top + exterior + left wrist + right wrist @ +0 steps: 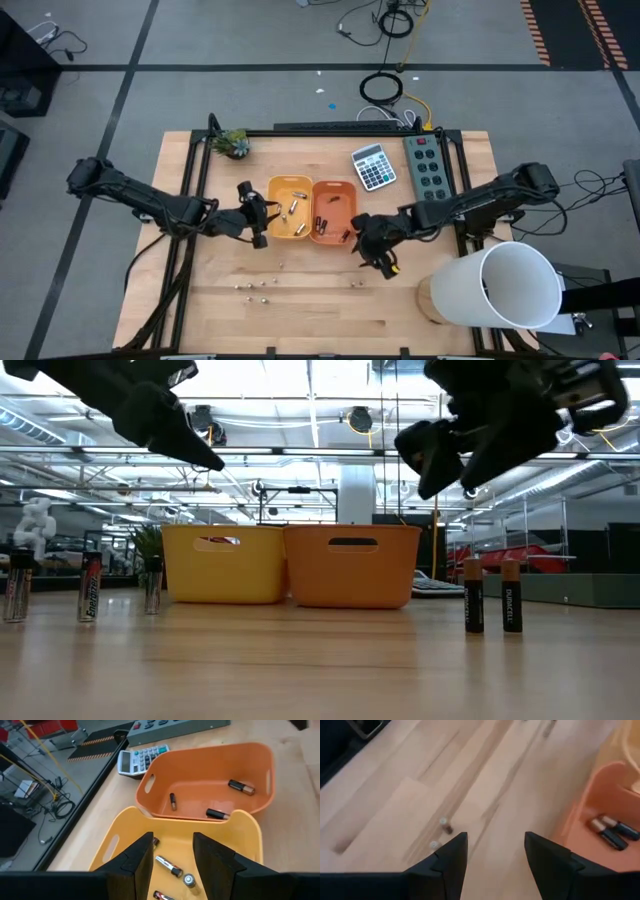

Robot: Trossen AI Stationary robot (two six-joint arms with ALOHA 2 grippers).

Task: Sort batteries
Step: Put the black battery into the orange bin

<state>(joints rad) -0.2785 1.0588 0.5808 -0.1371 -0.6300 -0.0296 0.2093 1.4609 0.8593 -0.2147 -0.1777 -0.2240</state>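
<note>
A yellow tray (290,207) and an orange tray (333,210) stand side by side at mid-table. Each has batteries lying on its floor: silvery ones (168,866) in the yellow, dark ones (241,786) in the orange. My left gripper (172,842) hangs open over the yellow tray's left end (272,205), with nothing between its fingers. My right gripper (495,842) is open over bare table just right of the orange tray (600,805), near two upright batteries (444,824). Several more batteries (255,285) stand on end toward the near edge.
A grey calculator (373,166) and a power strip (428,165) lie at the far right. A small plant (232,143) stands at the far left corner. A big white cylinder (505,288) rises at the near right corner. Bare wood stretches along the near edge.
</note>
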